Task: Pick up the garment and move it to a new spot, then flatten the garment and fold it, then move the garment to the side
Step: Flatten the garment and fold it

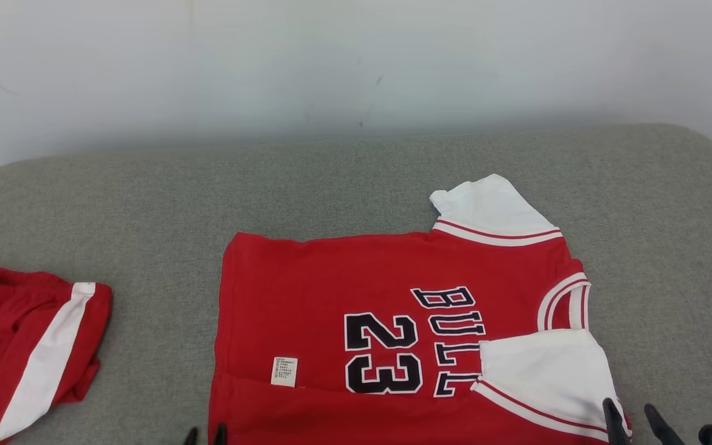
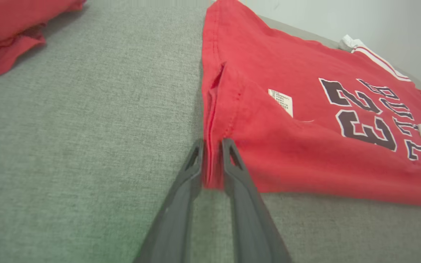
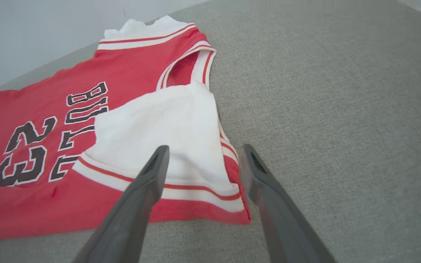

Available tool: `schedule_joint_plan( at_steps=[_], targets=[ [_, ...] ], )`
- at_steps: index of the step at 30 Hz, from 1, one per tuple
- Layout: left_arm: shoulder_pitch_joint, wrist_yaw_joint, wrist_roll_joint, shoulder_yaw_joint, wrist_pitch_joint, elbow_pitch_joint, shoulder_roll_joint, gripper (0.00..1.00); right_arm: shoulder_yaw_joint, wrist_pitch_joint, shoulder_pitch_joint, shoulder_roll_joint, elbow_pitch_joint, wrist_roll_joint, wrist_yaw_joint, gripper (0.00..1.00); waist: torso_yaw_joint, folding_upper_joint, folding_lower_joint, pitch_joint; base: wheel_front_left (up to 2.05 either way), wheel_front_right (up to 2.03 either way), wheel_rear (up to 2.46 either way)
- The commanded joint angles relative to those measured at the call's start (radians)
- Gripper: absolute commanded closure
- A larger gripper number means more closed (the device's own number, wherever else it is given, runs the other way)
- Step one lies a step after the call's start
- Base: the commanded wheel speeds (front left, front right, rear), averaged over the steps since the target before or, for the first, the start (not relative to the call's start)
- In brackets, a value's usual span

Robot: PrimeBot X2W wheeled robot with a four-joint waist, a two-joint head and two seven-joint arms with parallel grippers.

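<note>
The fold is in hand: the red jersey [image 1: 331, 290] lies flat at the middle of the padded grey table [image 1: 146, 198], its near strip and white sleeve [image 3: 159, 128] turned over onto the front. The right gripper [image 3: 205, 148] has its jaws released wide, straddling the sleeve's corner. The left gripper [image 2: 212, 144] has narrow jaws either side of the hem corner; whether they pinch it, I cannot tell. Next, both should probably clear the cloth, then grasp for another fold. Red-and-white shorts [image 1: 22, 346] lie at the left; a pale, faintly marked wall [image 1: 331, 62] stands behind.
</note>
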State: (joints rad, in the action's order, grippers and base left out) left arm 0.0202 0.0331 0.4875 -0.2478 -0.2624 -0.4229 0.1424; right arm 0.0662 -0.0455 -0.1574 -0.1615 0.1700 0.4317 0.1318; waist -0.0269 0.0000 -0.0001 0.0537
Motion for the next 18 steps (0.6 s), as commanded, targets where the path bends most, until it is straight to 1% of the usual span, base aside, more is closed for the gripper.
schedule_joint_plan(
  at_steps=[1, 5, 10, 16, 18],
  targets=[
    [0.002, -0.005, -0.006, 0.013, -0.002, 0.014, 0.001, 0.0, 0.005, 0.012, 0.014, 0.003, -0.012, -0.009, -0.002, 0.0, 0.0, 0.0, 0.0001, -0.004, 0.0, 0.0, 0.0],
    [0.008, -0.008, -0.039, 0.064, -0.003, 0.096, -0.005, 0.0, -0.002, 0.059, 0.041, 0.009, -0.05, -0.03, -0.002, 0.0, 0.003, 0.0, 0.0001, -0.016, 0.0, 0.0, 0.0],
    [0.007, -0.001, -0.111, 0.133, -0.003, 0.204, -0.009, 0.0, -0.044, 0.137, 0.083, 0.015, -0.086, -0.051, -0.002, 0.0, 0.011, 0.0, 0.0001, -0.03, 0.0, 0.0, 0.0],
    [-0.019, 0.001, -0.193, 0.187, -0.003, 0.293, -0.015, 0.0, -0.103, 0.231, 0.13, 0.017, -0.088, -0.083, -0.002, 0.0, 0.019, 0.0, 0.0001, -0.038, 0.0, 0.0, 0.0],
    [-0.024, 0.012, -0.213, 0.2, -0.003, 0.306, -0.019, 0.0, -0.118, 0.252, 0.141, 0.017, -0.08, -0.092, -0.002, 0.0, 0.019, 0.0, 0.0001, -0.04, 0.0, 0.0, 0.0]
  ],
)
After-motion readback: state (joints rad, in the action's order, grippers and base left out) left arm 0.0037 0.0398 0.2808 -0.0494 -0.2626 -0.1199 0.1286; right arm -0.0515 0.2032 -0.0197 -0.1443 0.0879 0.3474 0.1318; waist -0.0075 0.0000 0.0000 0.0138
